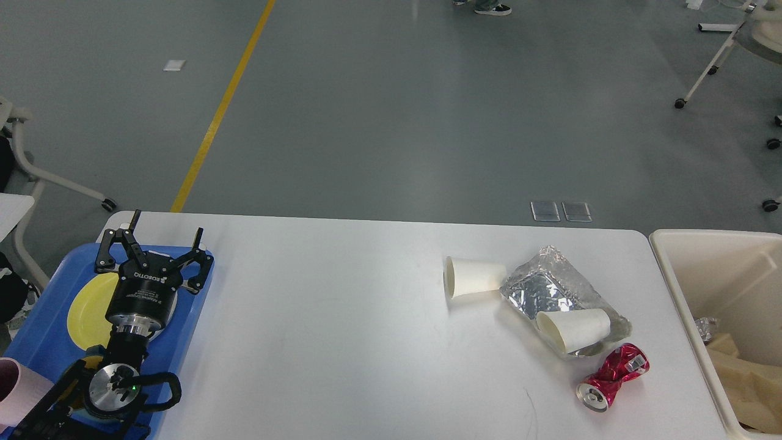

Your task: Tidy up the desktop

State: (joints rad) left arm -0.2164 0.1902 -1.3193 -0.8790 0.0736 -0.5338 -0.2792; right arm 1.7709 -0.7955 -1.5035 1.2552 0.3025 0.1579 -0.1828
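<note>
The white desktop (342, 330) fills the lower view. On its right part lie a tipped white paper cup (473, 276), a crumpled silver foil bag (544, 287), a second tipped paper cup (574, 330) resting on that bag, and a crushed red can (611, 385). My left gripper (165, 231) stands open and empty above the blue tray (36, 342) at the far left. My right gripper is out of view.
The blue tray holds a yellow plate (88, 311), and a pink cup (18, 391) sits at its near corner. A beige bin (702, 275) with crumpled paper stands off the desktop's right end. Chair legs show on the floor at left and right.
</note>
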